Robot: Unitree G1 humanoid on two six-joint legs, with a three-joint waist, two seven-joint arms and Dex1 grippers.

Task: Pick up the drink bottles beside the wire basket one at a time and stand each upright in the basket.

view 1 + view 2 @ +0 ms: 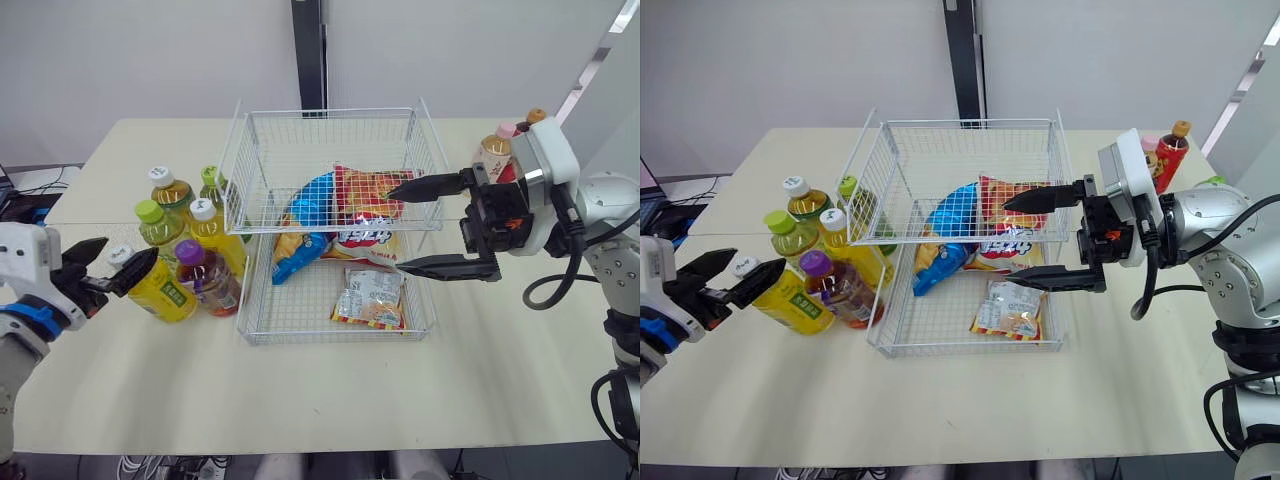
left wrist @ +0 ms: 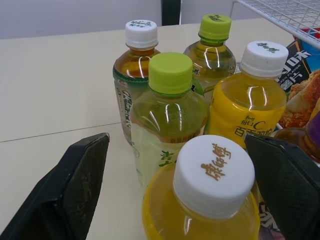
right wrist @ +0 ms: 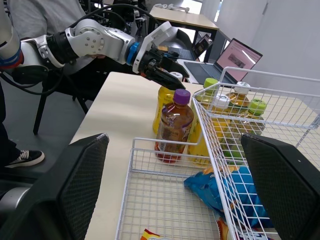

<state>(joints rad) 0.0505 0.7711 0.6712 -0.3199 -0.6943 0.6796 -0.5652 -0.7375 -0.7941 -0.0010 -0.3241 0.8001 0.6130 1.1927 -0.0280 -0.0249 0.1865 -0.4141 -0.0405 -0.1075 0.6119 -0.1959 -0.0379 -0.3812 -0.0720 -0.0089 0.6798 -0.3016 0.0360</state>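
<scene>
Pale counter (image 1: 300,400), white wall behind. Wire basket (image 1: 330,150) at frame centre, snack bags (image 1: 350,215) inside. Six drink bottles (image 1: 190,250) clustered just left of basket, on counter. Left gripper (image 1: 125,256) at lower left, jaws wide open either side of white-capped yellow bottle (image 1: 168,290), gripping nothing. Right gripper (image 1: 395,228) over basket's right side, jaws wide apart, empty.
</scene>
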